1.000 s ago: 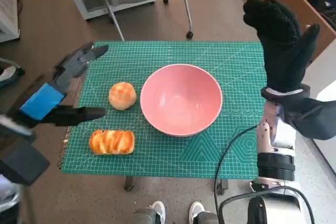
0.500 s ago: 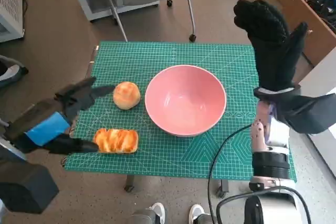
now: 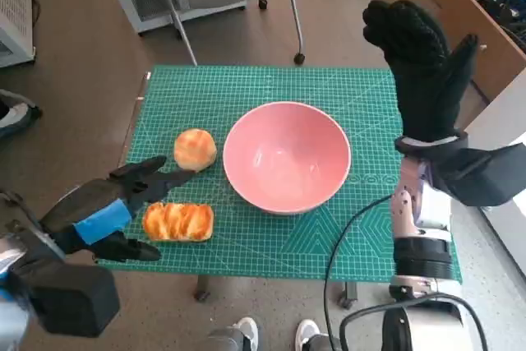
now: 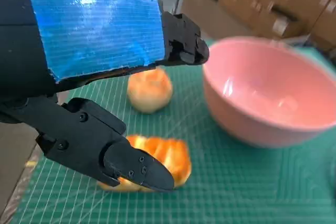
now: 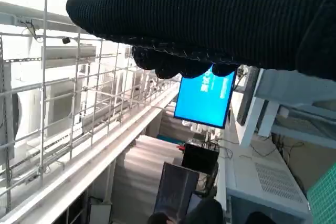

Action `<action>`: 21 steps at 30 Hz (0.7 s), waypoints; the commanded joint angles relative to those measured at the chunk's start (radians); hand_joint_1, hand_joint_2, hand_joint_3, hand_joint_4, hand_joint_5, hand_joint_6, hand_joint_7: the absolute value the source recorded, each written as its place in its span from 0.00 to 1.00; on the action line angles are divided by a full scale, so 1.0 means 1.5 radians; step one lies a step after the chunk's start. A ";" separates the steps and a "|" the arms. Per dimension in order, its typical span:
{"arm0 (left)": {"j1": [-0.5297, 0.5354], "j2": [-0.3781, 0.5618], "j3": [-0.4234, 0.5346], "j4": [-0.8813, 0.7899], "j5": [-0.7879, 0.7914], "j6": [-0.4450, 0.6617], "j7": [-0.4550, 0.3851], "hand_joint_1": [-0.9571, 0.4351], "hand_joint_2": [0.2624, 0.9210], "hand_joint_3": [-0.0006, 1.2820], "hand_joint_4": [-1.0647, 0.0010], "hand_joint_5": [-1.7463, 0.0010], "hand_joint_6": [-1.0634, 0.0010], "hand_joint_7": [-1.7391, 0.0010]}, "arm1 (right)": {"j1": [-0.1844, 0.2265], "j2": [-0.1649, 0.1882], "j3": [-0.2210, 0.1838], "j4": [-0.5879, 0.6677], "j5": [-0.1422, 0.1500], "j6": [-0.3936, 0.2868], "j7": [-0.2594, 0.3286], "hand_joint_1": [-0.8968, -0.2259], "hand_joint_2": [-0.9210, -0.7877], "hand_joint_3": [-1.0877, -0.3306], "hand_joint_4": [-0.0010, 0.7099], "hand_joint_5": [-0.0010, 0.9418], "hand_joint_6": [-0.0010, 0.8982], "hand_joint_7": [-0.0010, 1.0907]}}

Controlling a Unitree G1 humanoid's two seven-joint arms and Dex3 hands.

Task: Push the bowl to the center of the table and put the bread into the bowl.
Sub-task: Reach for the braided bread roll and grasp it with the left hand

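A pink bowl (image 3: pixel 286 156) (image 4: pixel 273 94) stands near the middle of the green cutting mat (image 3: pixel 271 88). Left of it lie a round bun (image 3: pixel 195 149) (image 4: pixel 150 89) and, nearer the front edge, an oblong glazed loaf (image 3: pixel 178 221) (image 4: pixel 163 162). My left hand (image 3: pixel 111 207) (image 4: pixel 94 77) hovers open at the mat's left edge, its fingers spread on either side of the loaf and holding nothing. My right hand (image 3: pixel 421 71) (image 5: pixel 210 19) is raised upright, well above the mat's right side, fingers extended and empty.
A chair's legs (image 3: pixel 238 14) stand beyond the table's far edge. A cardboard box (image 3: pixel 485 6) sits at the far right. A black cable (image 3: pixel 345 252) runs over the mat's front right corner. Shoes (image 3: pixel 275 334) show below the front edge.
My left hand has come in from the mat's far left and dropped toward the front, ending around the loaf. The right hand has stayed raised. The camera shifted slightly.
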 commanded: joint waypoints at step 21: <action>-0.116 -0.085 -0.188 0.313 0.168 -0.068 0.128 0.53 0.83 0.01 0.67 0.98 0.58 0.96 | 0.021 0.006 -0.006 0.001 0.032 0.016 0.026 0.58 0.00 0.74 0.51 0.01 0.35 0.29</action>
